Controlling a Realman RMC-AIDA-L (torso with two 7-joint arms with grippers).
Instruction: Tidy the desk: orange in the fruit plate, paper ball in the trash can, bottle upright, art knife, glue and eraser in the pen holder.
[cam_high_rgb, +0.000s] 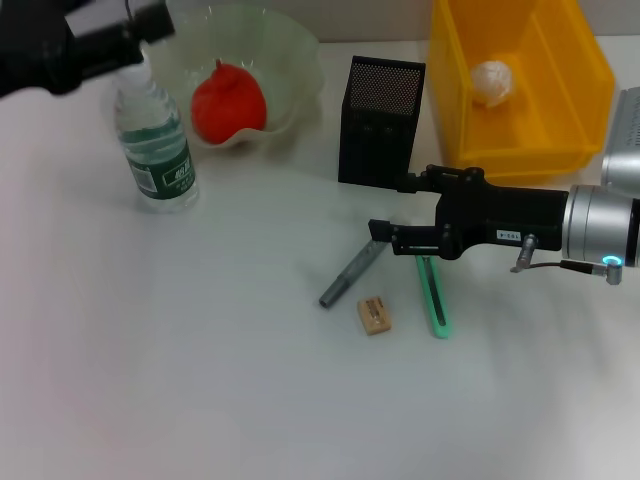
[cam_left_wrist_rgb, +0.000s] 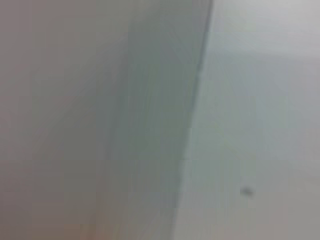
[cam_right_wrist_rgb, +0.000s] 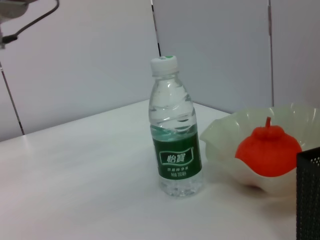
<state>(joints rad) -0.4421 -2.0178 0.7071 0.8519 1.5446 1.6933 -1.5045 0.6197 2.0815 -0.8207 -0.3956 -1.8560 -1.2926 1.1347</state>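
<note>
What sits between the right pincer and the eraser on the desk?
Nothing visible. The right pincer hangs above the desk beside the grey stick and green knife; the eraser lies apart, nearer the robot, with bare desk around it.

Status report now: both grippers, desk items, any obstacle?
Right gripper low over grey glue stick and green art knife. Left gripper above upright bottle. Eraser loose. No obstacle.

Looks like an office or lab room w/ a desk. The plain white surface (cam_high_rgb: 200, 380) is the landmark: on it stands a black mesh pen holder (cam_high_rgb: 380, 120), w/ a yellow trash can (cam_high_rgb: 520, 150) beside it. Behind it are bare grey wall panels (cam_right_wrist_rgb: 100, 60).
</note>
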